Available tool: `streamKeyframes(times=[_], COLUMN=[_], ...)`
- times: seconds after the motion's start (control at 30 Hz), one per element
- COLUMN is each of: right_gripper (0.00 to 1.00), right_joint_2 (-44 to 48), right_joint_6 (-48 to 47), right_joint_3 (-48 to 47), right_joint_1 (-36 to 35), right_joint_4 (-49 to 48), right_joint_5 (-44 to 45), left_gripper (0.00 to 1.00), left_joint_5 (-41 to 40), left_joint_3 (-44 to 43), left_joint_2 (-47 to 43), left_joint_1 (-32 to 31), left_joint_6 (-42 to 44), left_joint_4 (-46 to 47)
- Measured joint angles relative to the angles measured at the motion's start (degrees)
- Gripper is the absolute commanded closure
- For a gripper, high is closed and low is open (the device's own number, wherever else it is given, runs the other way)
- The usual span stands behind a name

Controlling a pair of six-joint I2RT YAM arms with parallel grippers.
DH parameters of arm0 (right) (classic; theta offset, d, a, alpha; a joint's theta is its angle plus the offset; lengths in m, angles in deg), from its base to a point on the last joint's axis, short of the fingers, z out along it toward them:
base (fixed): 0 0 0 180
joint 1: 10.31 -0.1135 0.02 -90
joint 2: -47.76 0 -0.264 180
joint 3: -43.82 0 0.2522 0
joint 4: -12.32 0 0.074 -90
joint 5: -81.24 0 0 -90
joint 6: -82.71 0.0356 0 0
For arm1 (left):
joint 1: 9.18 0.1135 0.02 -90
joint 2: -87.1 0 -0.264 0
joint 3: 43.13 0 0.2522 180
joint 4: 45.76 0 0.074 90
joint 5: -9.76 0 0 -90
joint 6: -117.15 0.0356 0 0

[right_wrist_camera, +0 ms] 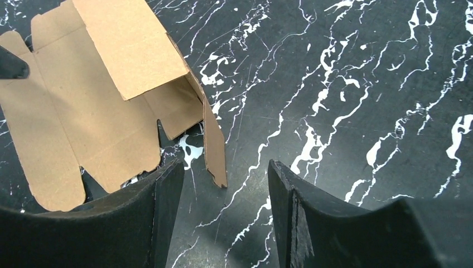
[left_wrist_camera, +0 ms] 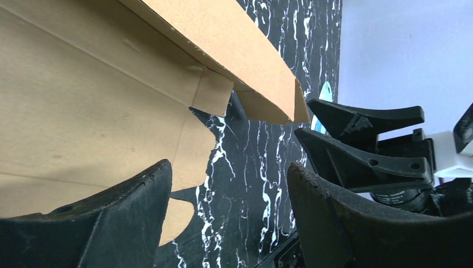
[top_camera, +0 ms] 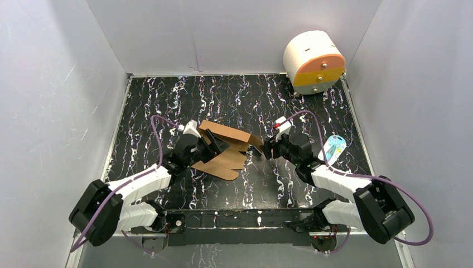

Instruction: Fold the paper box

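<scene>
**Poised either side of a half-folded paper box (top_camera: 226,151)**

Shows it near the middle of the surface (top_camera: 167,95), one long panel raised, the rest lying flat; flanked by the left pincer (left_wrist_camera: 228,167) and the right pincer (right_wrist_camera: 226,164), both spread wide and gripping nothing. Best done, by the look of it, by pinning the flat sheet from the left while nudging the standing end flap inward from the right; push along the creases, low and slow; avoid shoving the whole sheet toward the far edge.
</scene>
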Motion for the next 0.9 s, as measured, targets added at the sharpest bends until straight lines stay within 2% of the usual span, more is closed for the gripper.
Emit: streamKeyframes(times=[0.2, 0.6, 0.77, 0.9], right_gripper=[0.46, 0.8, 0.89, 0.95], right_joint_2=[-4.28, -9.14, -9.79, -10.45], right_joint_6=[0.63, -0.76, -1.33, -1.44], right_joint_3=[2.03, 2.86, 3.63, 3.87], right_joint_1=[0.35, 0.5, 0.5, 0.5], right_joint_4=[-8.15, -17.64, -19.78, -20.33], right_joint_5=[-2.84, -6.69, -7.76, -8.61], left_gripper=[0.28, 0.36, 0.42, 0.53], left_joint_5=[-2.54, -8.72, -11.21, -13.31], left_joint_3=[-0.04, -5.99, -7.96, -9.03], left_joint_2=[5.79, 20.22, 24.79, 26.53], left_joint_1=[-3.43, -7.93, -8.31, -8.76], left_joint_6=[-3.91, -6.23, -7.02, -6.84], left_joint_4=[6.62, 16.55, 19.56, 20.61])
